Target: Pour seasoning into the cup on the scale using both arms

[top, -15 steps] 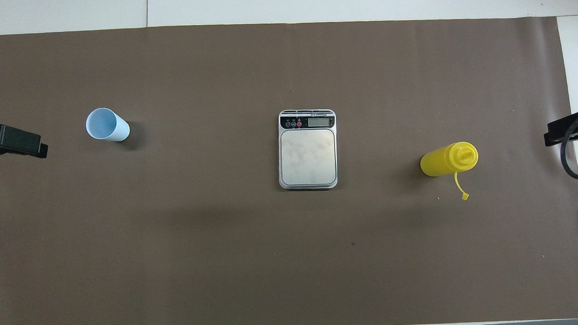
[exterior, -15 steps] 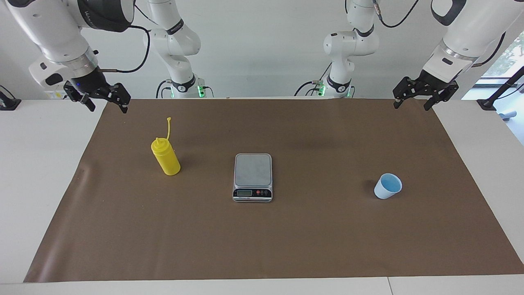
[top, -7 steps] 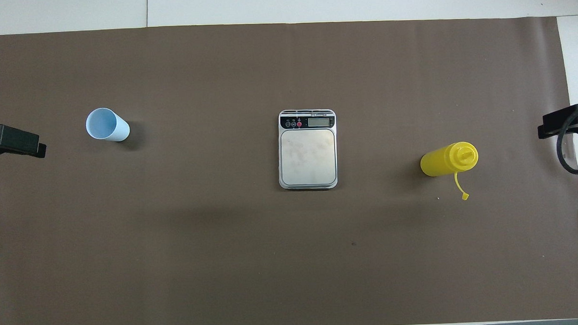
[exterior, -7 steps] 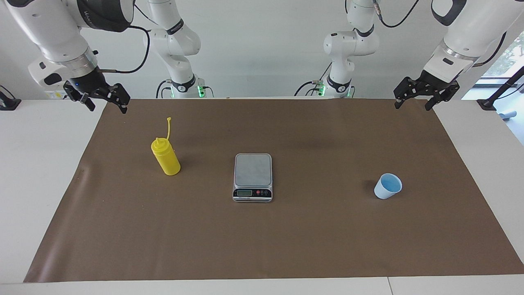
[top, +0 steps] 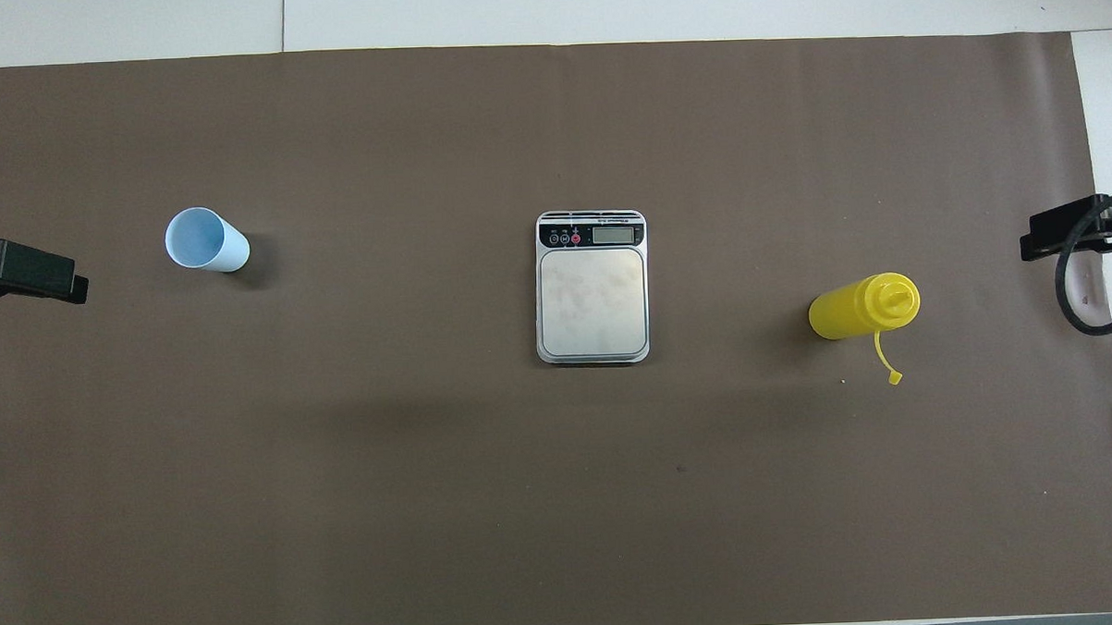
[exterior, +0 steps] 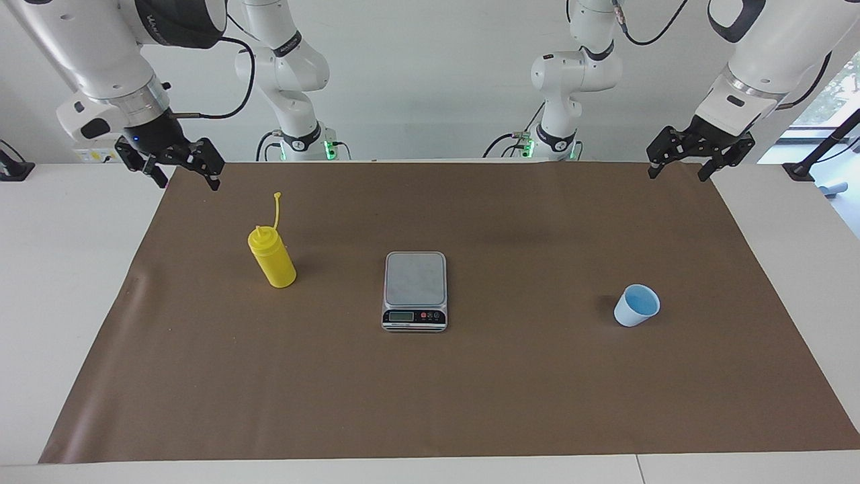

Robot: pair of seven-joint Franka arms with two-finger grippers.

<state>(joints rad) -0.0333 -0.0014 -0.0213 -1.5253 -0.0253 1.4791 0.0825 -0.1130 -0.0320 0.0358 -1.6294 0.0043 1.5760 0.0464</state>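
The seasoning, a yellow squeeze bottle (exterior: 271, 259) (top: 863, 306), stands upright on the brown mat toward the right arm's end, its cap strap hanging loose. Mid-table lies the scale (exterior: 415, 290) (top: 592, 288), its steel platform bare. The pale blue cup (exterior: 637, 306) (top: 204, 240) stands on the mat toward the left arm's end, apart from the scale. My right gripper (exterior: 188, 180) (top: 1071, 234) hangs open and empty over the mat's edge near the bottle. Over the mat's corner at the cup's end, my left gripper (exterior: 676, 173) (top: 28, 280) is open and empty.
A brown mat (exterior: 470, 403) covers most of the white table. Two smaller white arms (exterior: 295, 81) (exterior: 571, 74) with green-lit bases stand still at the robots' edge of the table.
My right gripper has shifted a little inward over the mat, toward the bottle. The left gripper has barely moved. Bottle, scale and cup have stayed put.
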